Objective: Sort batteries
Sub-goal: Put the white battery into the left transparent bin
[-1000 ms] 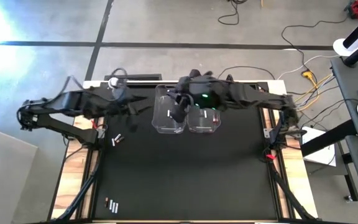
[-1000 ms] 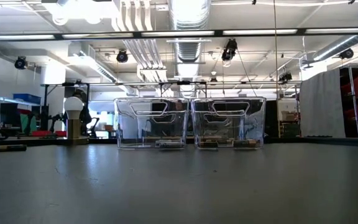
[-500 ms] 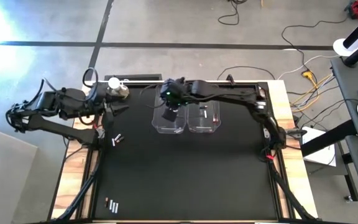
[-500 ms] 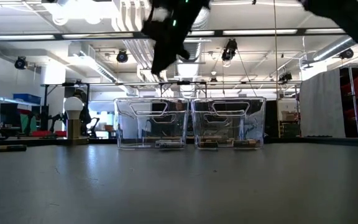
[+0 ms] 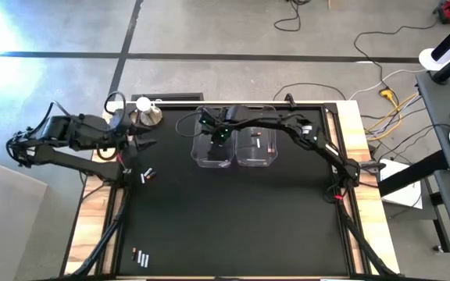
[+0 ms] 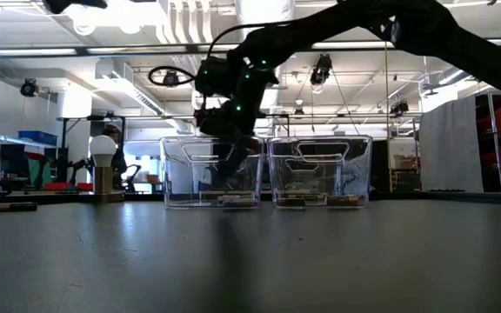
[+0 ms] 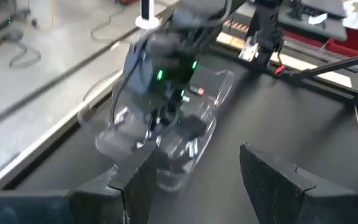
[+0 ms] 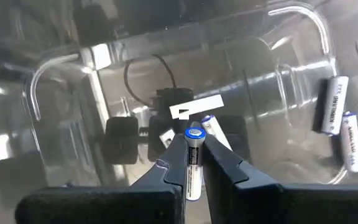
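Note:
Two clear plastic bins stand side by side at the far middle of the table, the left bin [image 5: 212, 150] and the right bin [image 5: 257, 149]. My right gripper [image 5: 219, 134] [image 6: 227, 132] hangs over the left bin, shut on a silvery-white battery [image 8: 193, 163]. More silvery-white batteries [image 8: 329, 106] lie on the bin floor. Loose batteries lie on the mat at the left [image 5: 147, 176] and near the front edge [image 5: 141, 256]. My left gripper [image 5: 144, 144] [image 7: 197, 180] is open, left of the bins, touching nothing. My right gripper pinches the silvery-white battery between its two fingers [image 8: 224, 163], which point down from above. The battery lies along the fingers, and its blue-ringed end [image 8: 195, 133] shows at the fingertips. It is lifted clear, above the floor of the left bin.
A white light bulb in a silver holder stands at the far left corner, close to my left gripper. The black mat [image 5: 233, 218] lies open in front of the bins. Wooden table borders and cables run along the right side [image 5: 348, 168].
My right gripper has come down from high above the table to the rim of the left bin, still shut on the battery. My left arm has drawn back toward the table's left edge and now rests by the light bulb.

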Robot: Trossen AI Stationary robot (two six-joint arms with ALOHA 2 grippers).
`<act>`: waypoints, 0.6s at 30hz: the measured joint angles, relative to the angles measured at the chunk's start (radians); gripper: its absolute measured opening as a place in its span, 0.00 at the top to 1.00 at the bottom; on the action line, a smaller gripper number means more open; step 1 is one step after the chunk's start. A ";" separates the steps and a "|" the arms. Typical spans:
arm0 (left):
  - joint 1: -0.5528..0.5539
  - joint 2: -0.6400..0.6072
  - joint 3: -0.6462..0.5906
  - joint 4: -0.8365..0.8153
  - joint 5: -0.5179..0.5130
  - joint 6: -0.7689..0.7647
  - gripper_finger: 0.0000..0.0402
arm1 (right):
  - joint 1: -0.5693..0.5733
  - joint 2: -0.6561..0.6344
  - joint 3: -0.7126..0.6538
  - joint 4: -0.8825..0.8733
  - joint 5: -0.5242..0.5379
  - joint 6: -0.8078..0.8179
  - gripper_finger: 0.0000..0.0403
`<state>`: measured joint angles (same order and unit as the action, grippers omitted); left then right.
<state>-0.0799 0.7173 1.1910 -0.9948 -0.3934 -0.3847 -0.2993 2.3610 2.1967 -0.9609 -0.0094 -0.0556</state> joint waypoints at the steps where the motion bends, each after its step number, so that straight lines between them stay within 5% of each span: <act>1: 0.000 -0.004 -0.005 -0.016 0.000 -0.022 0.49 | -0.002 0.003 0.000 0.000 0.000 -0.021 0.95; 18: -0.005 -0.011 -0.323 0.017 0.091 -0.334 0.49 | -0.026 0.043 -0.004 0.013 -0.085 -0.245 0.90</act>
<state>-0.0853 0.7063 0.8681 -0.9781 -0.3023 -0.7186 -0.3257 2.4040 2.1925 -0.9482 -0.0943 -0.3009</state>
